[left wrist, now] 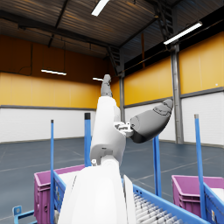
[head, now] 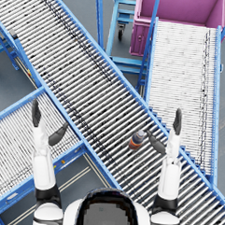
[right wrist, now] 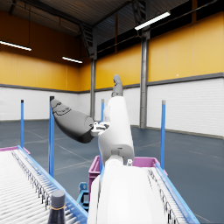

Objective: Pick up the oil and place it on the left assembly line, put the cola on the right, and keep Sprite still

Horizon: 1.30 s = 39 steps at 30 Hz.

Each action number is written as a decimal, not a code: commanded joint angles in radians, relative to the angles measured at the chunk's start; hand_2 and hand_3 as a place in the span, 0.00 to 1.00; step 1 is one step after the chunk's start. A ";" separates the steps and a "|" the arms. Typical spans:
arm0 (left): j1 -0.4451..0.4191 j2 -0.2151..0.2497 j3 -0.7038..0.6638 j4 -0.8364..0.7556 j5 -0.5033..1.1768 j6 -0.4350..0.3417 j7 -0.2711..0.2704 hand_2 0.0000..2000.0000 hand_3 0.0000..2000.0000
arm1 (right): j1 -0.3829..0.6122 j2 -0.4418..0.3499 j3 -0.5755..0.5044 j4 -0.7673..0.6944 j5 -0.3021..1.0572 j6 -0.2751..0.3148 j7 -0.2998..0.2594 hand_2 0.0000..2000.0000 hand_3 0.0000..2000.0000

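A single small dark bottle point(head: 137, 140) with a grey cap and an orange-brown label stands upright on the central diagonal roller conveyor point(head: 88, 80). I cannot tell which drink it is. Its cap and neck point(right wrist: 57, 206) also show in the right wrist view. My right hand point(head: 172, 131) is raised just right of the bottle, fingers spread, holding nothing, and apart from it. My left hand point(head: 40, 125) is raised over the left conveyor point(head: 15, 137), also spread and empty. Both hands point upward in the wrist views: left hand point(left wrist: 131, 124), right hand point(right wrist: 98, 127).
The right conveyor point(head: 181, 76) runs up to a pink bin point(head: 180, 15). Blue frame rails point(head: 63, 112) border each line. No gap of floor lies between the left and central conveyors where they meet. More pink bins point(left wrist: 192, 192) show in the left wrist view.
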 commanded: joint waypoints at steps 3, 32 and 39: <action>-0.007 0.003 0.005 -0.008 0.000 0.000 0.000 0.00 0.00 | -0.109 -0.006 0.041 0.055 0.000 0.000 0.000 0.00 0.00; -0.041 0.021 0.026 -0.007 0.000 0.000 0.000 0.00 0.00 | 0.131 -0.137 0.397 -0.969 0.000 -0.001 0.000 0.00 0.00; -0.068 0.030 -0.005 -0.022 0.000 0.000 0.000 0.00 0.00 | 0.318 -0.168 0.450 -1.286 0.003 -0.013 0.006 1.00 0.49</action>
